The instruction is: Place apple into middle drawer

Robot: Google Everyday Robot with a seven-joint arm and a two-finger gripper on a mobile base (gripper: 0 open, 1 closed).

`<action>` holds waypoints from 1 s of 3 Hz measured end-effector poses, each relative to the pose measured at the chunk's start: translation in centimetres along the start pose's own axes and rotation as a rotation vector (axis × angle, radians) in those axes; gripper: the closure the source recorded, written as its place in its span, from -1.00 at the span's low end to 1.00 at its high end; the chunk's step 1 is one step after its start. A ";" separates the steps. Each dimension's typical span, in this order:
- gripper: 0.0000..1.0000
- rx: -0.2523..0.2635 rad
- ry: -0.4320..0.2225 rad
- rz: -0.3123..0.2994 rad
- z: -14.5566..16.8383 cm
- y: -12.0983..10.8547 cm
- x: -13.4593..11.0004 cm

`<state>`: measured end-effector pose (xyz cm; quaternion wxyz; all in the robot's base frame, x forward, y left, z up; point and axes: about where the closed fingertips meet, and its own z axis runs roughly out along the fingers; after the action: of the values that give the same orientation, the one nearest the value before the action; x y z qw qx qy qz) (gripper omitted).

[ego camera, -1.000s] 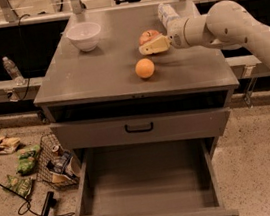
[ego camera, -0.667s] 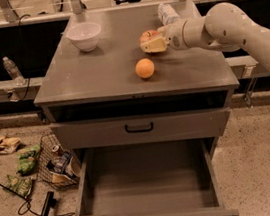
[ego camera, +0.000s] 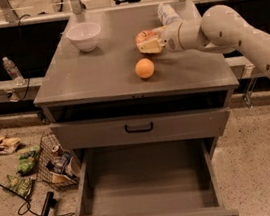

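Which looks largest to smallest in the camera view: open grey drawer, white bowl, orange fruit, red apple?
1. open grey drawer
2. white bowl
3. red apple and orange fruit: alike; the tool, on the cabinet top's right, grips and partly hides the apple.

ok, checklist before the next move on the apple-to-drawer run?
1. Position of the gripper: ok, it is at the apple, back right of the cabinet top.
2. Firm hold on the apple: cannot tell.
3. Whether the apple is lifted off the cabinet top: cannot tell.
4. State of the middle drawer: ok, pulled open, nothing visible inside.
5. Path forward and down: not ok, the orange lies between the apple and the front edge; probably lift over it.
6. The drawer front above: ok, closed and not overhanging the opening.
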<state>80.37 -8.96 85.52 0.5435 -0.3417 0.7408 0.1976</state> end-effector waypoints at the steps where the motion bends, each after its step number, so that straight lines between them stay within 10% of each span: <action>1: 1.00 -0.079 -0.055 -0.040 -2.6 2.0 -3.6; 3: 1.00 -0.322 -0.045 -0.042 -8.6 10.2 -6.4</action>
<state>68.38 -5.73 93.59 0.5020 -0.4353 0.6799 0.3102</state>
